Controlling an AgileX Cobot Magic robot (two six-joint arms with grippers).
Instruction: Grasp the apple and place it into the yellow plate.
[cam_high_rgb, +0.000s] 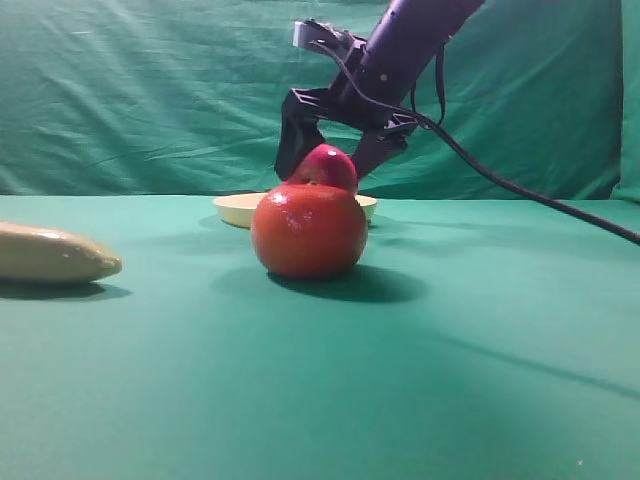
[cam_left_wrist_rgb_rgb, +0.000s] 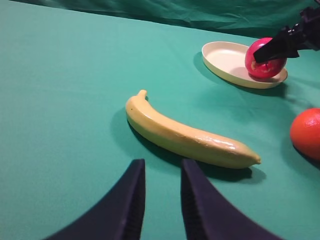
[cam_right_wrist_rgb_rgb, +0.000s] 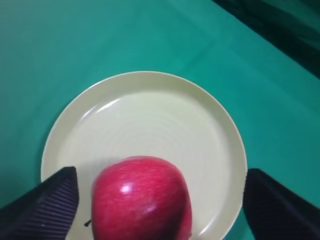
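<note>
The dark red apple rests on the yellow plate at the back of the table, partly hidden behind an orange-red fruit. My right gripper is open, one finger on each side of the apple with gaps showing. In the right wrist view the apple sits on the plate's near part between the spread fingers. The left wrist view shows the apple on the plate's right side. My left gripper is empty, with a narrow gap between its fingers, low over the cloth.
An orange-red tomato-like fruit stands in front of the plate. A pale banana lies just ahead of my left gripper, at the left of the exterior view. The right arm's black cable trails right. Green cloth covers the table and backdrop.
</note>
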